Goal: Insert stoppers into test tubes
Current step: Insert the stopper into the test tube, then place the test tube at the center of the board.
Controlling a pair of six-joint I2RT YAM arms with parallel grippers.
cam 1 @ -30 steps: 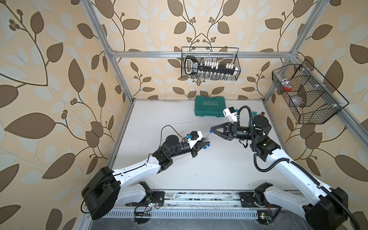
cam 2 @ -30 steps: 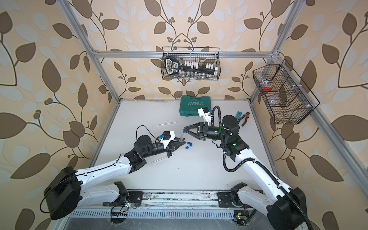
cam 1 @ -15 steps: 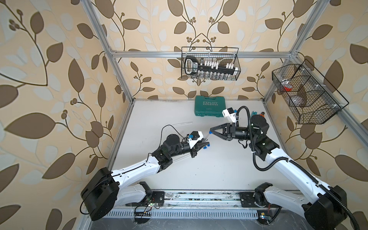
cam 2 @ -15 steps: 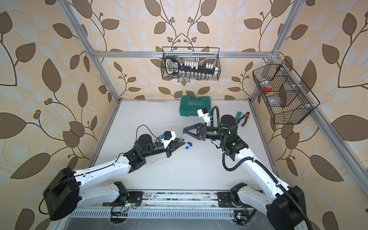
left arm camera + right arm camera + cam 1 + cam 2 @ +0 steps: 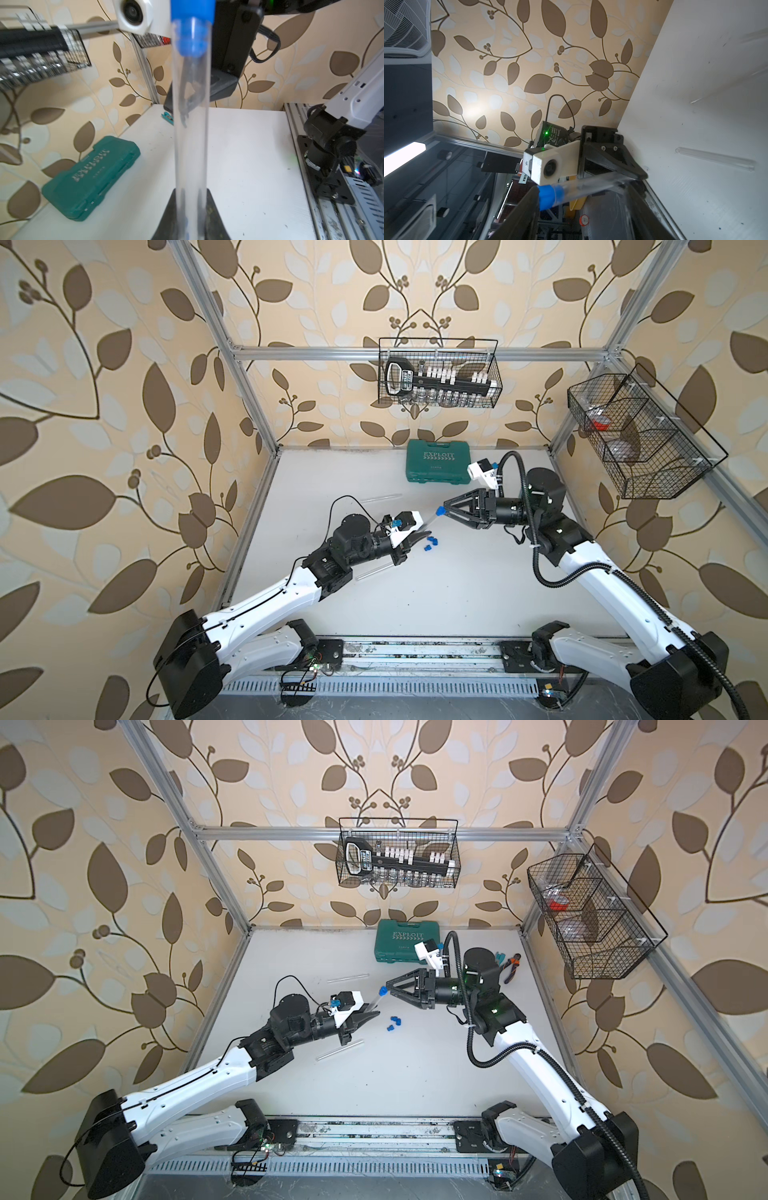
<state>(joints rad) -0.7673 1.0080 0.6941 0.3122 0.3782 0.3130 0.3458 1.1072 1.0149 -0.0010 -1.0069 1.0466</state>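
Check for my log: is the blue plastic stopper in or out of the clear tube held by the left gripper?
In: part of the blue plastic stopper shows through the slim clear tube wall at its mouth.

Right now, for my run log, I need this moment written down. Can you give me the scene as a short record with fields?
left gripper: shut on test tube, tilted up off the table
stopper: blue, pushed into that tube's end
right gripper: open, at the stopper
loose stoppers: small cluster on the table
spare tubes: two visible, lying flat
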